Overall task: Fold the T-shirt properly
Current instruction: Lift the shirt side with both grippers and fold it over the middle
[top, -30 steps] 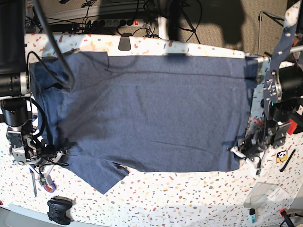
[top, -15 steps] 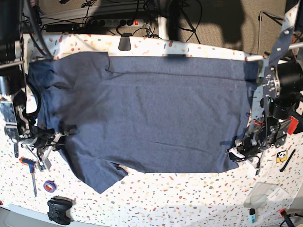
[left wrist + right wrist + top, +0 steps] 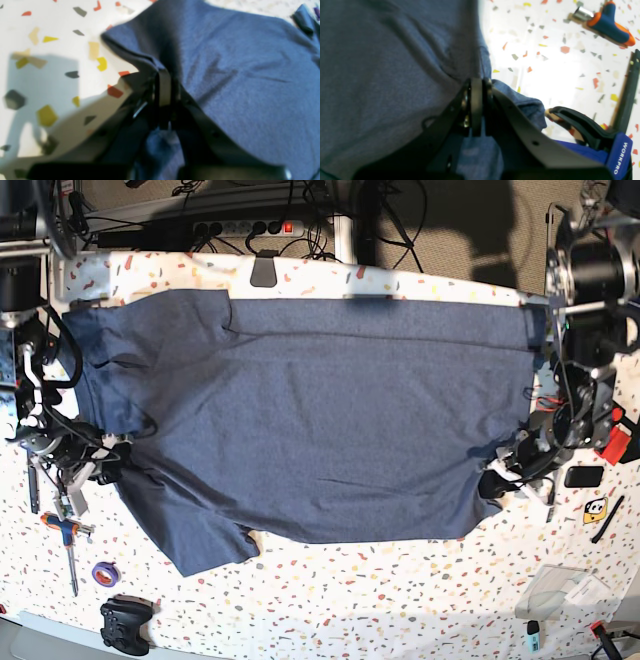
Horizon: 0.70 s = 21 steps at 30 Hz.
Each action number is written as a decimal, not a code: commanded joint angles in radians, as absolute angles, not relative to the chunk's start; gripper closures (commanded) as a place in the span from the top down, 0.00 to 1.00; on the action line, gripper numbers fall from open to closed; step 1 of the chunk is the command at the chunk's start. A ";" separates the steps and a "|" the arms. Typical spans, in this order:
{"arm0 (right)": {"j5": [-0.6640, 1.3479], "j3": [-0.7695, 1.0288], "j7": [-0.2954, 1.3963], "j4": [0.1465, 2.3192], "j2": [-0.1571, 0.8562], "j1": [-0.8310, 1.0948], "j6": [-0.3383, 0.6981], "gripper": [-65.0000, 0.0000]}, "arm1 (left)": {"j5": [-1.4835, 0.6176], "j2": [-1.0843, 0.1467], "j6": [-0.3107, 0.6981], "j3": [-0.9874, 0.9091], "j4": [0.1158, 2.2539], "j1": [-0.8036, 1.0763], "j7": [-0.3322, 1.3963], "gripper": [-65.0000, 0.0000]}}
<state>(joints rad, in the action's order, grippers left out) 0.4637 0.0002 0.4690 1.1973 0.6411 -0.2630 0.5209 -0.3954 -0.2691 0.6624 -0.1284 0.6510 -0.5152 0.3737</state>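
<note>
At the left edge of the base view, the right gripper has its jaws pressed together on the shoulder edge of the T-shirt, just above the lower sleeve. The right wrist view shows the same pinch, the fabric bunching at the closed fingertips, with a blue and orange screwdriver lying on the speckled table in the upper right of that frame. Across the middle of the base view the shirt lies spread flat, plain side up, collar end to the left and hem to the right. At the right edge, the left gripper pinches the lower hem corner, jaws shut on a ridge of cloth in its wrist view. Gripping both ends probably lets the arms keep the near long edge taut for carrying it over in a lengthwise fold. Compared with a second ago, both grippers have moved upward, and the lower edge has pulled in, its hem corner now drawn leftward.
</note>
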 commanded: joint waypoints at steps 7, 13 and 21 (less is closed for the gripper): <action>0.472 0.148 0.450 1.328 0.662 -0.151 0.516 0.00 | -0.537 -0.325 0.644 -0.130 0.968 -0.437 0.470 0.00; 0.473 0.279 0.451 1.459 0.656 -0.035 0.516 0.00 | -0.596 -0.372 0.616 -0.130 1.093 -0.395 0.542 0.00; 0.473 0.372 0.454 1.563 0.654 0.090 0.516 0.00 | -0.605 -0.420 0.610 -0.130 1.098 -0.344 0.599 0.00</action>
<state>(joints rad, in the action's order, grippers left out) 0.4671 0.3599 0.4778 1.5452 0.6289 0.1040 0.5209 -0.5846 -0.4004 0.6060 -0.1242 1.0794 -0.3183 0.6170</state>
